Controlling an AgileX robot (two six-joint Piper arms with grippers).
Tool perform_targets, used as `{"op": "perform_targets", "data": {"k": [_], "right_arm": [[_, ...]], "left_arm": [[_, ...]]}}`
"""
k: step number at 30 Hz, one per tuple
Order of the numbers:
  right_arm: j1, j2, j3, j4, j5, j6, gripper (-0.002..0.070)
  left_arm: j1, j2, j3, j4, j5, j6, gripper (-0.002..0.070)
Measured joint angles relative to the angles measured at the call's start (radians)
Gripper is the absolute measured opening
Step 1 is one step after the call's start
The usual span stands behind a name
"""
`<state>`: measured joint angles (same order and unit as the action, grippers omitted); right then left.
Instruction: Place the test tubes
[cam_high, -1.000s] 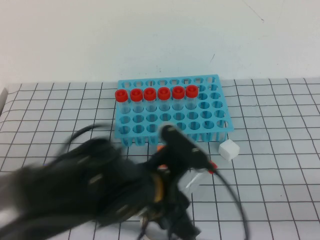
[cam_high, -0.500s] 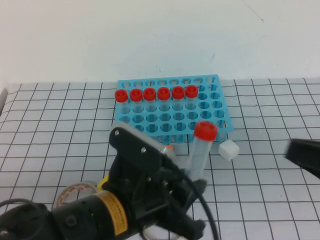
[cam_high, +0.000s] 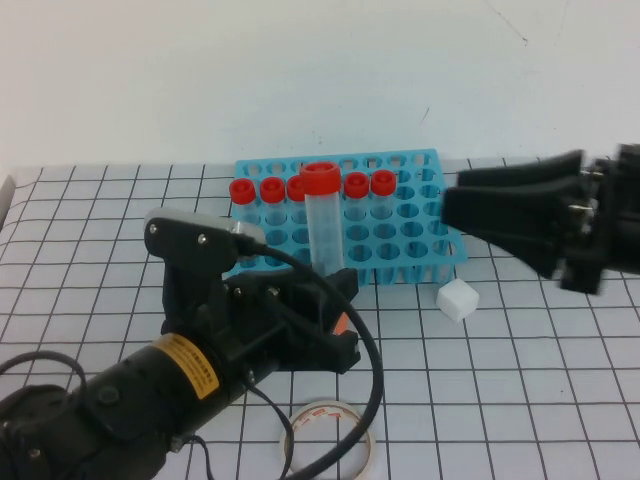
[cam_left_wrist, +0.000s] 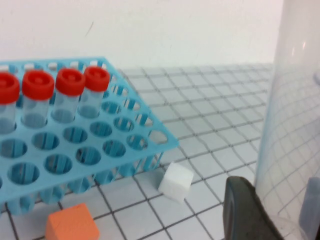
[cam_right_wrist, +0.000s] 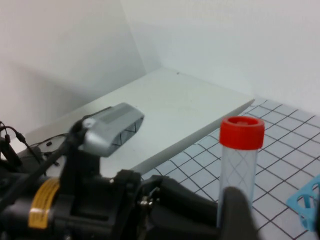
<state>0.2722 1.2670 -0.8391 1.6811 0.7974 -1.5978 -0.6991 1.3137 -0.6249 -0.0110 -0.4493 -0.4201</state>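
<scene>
**Figure: upright tube held before the rack, high and wrist views.** My left gripper (cam_high: 325, 285) sat at the near left of the gridded table (cam_high: 560, 380), just in front of the blue rack (cam_high: 425, 245). Its fingers (cam_left_wrist: 245, 210) were pinched on the lower part of a clear test tube (cam_high: 324, 225) with a red cap. The tube stood upright. From above, it rose in front of the rack's near rows, and its cap overlapped the row of red-capped tubes (cam_high: 357, 186) seated toward the rack's far side. Five of those seated tubes were visible, three on one side of the held tube and two on the other.

My right gripper (cam_high: 452, 210) reached in from the right at about rack height, pointing toward the held tube and well apart from it. I could not tell whether it was spread or closed, and it carried nothing that I could see.

A white cube (cam_high: 457, 299) lay on the table just off the rack's near right corner. An orange cube (cam_left_wrist: 71, 225) lay close to the rack's near edge. A tape roll (cam_high: 320, 411) lay flat at the table's near edge, beside my left arm.
</scene>
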Motion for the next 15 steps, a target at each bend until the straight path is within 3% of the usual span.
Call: {"op": "perform_targets", "data": {"k": [1, 2, 5, 15], "right_arm": [[0.011, 0.018, -0.018, 0.000, -0.008, 0.000, 0.0305], [0.041, 0.066, -0.052, 0.000, -0.028, 0.000, 0.0438], [0.092, 0.131, -0.099, 0.000, -0.053, 0.000, 0.0549], [0.181, 0.298, -0.260, 0.002, -0.107, 0.022, 0.0589]], "left_arm": [[0.002, 0.000, 0.005, 0.000, -0.018, 0.000, 0.0214], [0.002, 0.000, 0.012, 0.000, -0.042, 0.000, 0.0214], [0.002, 0.000, 0.014, 0.011, -0.055, 0.000, 0.0214], [0.002, 0.000, 0.014, 0.036, -0.062, 0.000, 0.0214]]}}
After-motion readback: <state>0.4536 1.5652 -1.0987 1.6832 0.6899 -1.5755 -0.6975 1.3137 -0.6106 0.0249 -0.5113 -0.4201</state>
